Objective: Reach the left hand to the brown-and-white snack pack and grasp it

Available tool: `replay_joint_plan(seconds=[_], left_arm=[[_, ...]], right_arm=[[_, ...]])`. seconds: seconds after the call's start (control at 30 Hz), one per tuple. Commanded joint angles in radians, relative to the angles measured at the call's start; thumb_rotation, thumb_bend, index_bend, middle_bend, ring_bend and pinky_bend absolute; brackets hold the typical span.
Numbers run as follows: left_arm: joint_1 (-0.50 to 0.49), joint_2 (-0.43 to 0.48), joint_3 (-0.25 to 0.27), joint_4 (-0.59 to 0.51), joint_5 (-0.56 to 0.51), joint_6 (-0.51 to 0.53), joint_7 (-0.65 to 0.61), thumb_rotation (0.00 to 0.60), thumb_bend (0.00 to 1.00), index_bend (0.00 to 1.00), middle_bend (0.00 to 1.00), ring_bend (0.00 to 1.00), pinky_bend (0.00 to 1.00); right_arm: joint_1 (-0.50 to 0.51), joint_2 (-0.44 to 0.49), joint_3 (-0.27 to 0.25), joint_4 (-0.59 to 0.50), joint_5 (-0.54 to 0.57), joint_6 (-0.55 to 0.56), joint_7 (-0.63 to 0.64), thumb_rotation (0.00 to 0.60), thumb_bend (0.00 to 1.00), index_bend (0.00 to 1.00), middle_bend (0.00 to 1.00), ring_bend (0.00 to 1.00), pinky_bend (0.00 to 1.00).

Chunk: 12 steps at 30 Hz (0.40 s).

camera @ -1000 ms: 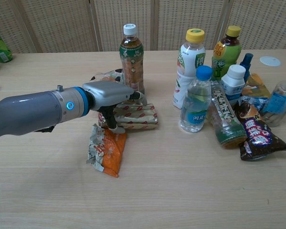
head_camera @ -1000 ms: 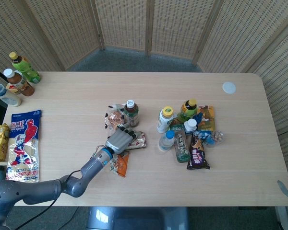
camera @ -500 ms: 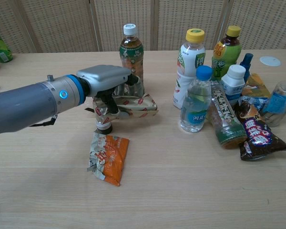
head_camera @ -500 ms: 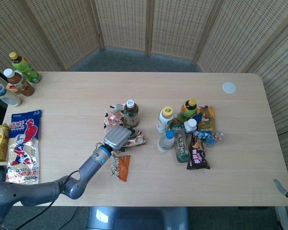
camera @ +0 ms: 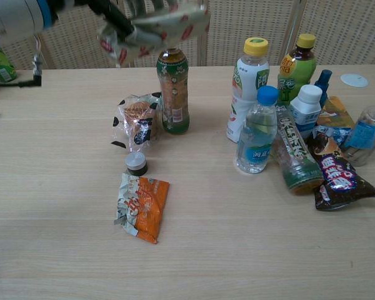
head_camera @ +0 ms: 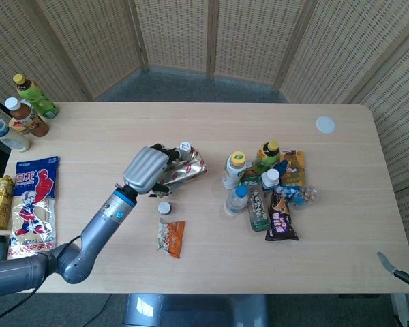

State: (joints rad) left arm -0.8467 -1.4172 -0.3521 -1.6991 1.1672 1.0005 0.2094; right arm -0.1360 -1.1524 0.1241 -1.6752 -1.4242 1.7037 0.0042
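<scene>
Holding | left robot hand (head_camera: 144, 170) | brown-and-white snack pack (head_camera: 184, 168) | above table (head_camera: 341, 225)

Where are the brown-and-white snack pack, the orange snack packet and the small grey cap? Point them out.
brown-and-white snack pack (camera: 169, 25), chest view, middle of the lifted wrapper.
orange snack packet (camera: 144, 206), chest view, centre of its printed face.
small grey cap (camera: 136, 163), chest view, its top.

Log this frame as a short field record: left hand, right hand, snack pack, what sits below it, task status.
left hand: raised above the table, gripping the brown-and-white snack pack; hand at
right hand: not in view
snack pack: lifted clear of the table, up near the cap of the brown tea bottle
below it: orange snack pack, small grey cap, cow-print snack bag
task status: grasp looks done
</scene>
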Motion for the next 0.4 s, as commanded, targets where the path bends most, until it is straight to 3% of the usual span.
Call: replay_joint_plan(seconds=[0.03,0.2,0.4], left_arm=[[0.0,0.061,-0.057,-0.066,-0.01,0.027,-0.03,0.6,0.3,0.47,0.5,0.51,0.36],[-0.009,0.108,-0.084,-0.116,-0.026,0.035,-0.025,0.6,0.29,0.47,0.49,0.51,0.35],[-0.014,0.121,-0.073,-0.129,-0.037,0.039,-0.027,0.6,0.29,0.47,0.49,0.51,0.35]], right_arm=[[0.002,-0.006,0.0,0.006,-0.001,-0.003,0.004,0.387,0.15,0.0,0.0,0.0,0.0],[0.003,-0.009,0.003,0.009,-0.005,0.0,0.008,0.388,0.15,0.0,0.0,0.0,0.0],[0.005,-0.008,0.004,0.009,-0.006,-0.005,0.009,0.389,0.15,0.0,0.0,0.0,0.0]])
